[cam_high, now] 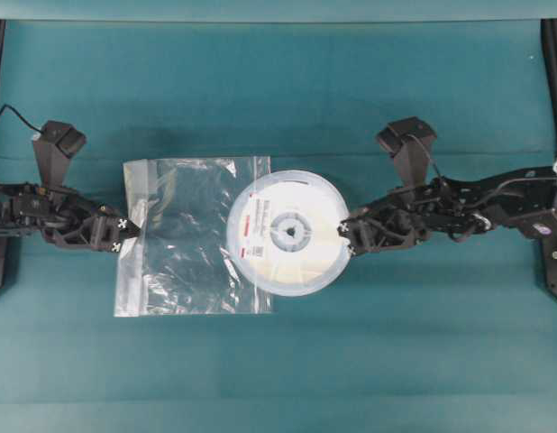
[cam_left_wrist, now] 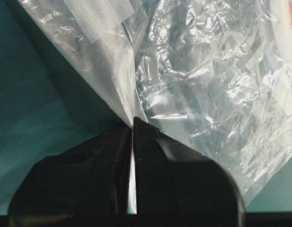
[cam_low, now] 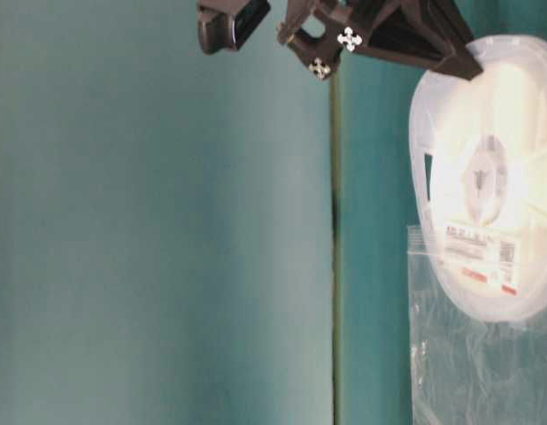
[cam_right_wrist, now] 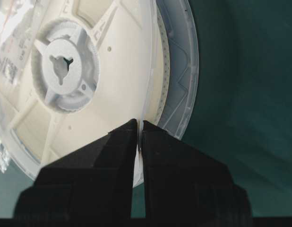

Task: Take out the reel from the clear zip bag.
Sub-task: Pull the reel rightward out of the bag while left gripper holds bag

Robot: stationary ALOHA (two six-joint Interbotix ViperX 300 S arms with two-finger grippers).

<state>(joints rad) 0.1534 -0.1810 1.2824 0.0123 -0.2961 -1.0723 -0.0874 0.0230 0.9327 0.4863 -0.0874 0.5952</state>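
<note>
From overhead, on the teal bench [cam_high: 287,361], the clear zip bag [cam_high: 184,244] lay flat with the reel [cam_high: 287,232] drawn most of the way out past its right-hand edge, only the reel's left part still overlapping the plastic. At the bag's left edge the left hand [cam_high: 132,225] was clenched on the plastic, while the right hand [cam_high: 348,233] was pinched on the reel's right rim. At table level, where the scene appeared turned on its side, the reel [cam_low: 486,177] showed its pale face, grey hub and a white label with red marks [cam_low: 481,252], the bag [cam_low: 477,354] reached only its lower part, and the right hand [cam_low: 459,64] met the rim at the top. Through the left wrist camera, the left hand's [cam_left_wrist: 133,126] dark fingers [cam_left_wrist: 94,165] were shut tight on a fold of crinkled bag [cam_left_wrist: 207,80], a whitish zip strip [cam_left_wrist: 98,16] visible near the upper left. Through the right wrist camera, the right hand [cam_right_wrist: 139,127] was clamped on the thin edge of the reel [cam_right_wrist: 113,71], whose spoked hub [cam_right_wrist: 61,64] sat up and left of the grip.
</note>
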